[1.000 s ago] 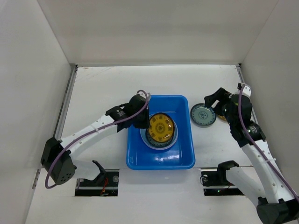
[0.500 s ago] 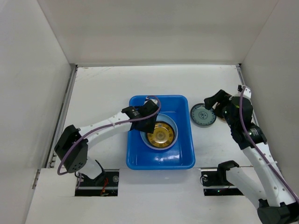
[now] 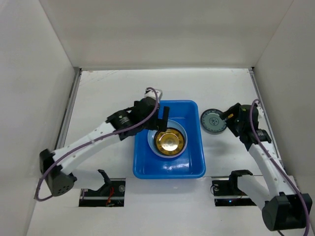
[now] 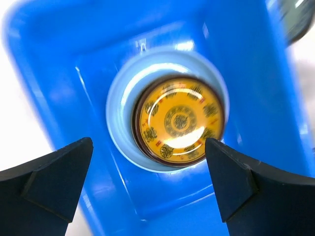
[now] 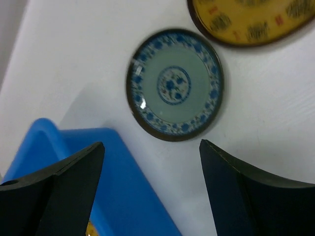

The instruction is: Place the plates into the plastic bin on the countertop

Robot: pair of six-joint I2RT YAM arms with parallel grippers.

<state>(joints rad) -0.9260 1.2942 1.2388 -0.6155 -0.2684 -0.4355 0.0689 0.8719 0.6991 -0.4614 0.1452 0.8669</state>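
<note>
The blue plastic bin [image 3: 145,171] sits mid-countertop. Inside it a yellow-gold patterned plate [image 3: 170,141] lies flat on a light blue plate [image 3: 151,144]. My left gripper [image 3: 158,123] hovers over the bin's back part, open, nothing between its fingers. From the left wrist the gold plate [image 4: 179,120] rests on the light blue plate [image 4: 118,123] below my left gripper [image 4: 148,147]. A grey-teal patterned plate [image 3: 212,121] lies on the countertop [image 3: 108,93] right of the bin. My right gripper [image 3: 228,118] is open just beside it. The right wrist view shows this plate [image 5: 174,84] beyond my right gripper [image 5: 151,145].
A second yellow-gold plate [image 5: 251,22] lies on the countertop past the grey-teal one, cut off by the top edge. The bin's corner [image 5: 113,182] sits under my right gripper's left finger. White walls border the countertop on three sides.
My left gripper opened and let go of the yellow-gold plate, which now lies flat on the stack in the bin. It then drew back. My right gripper closed in on the grey-teal plate.
</note>
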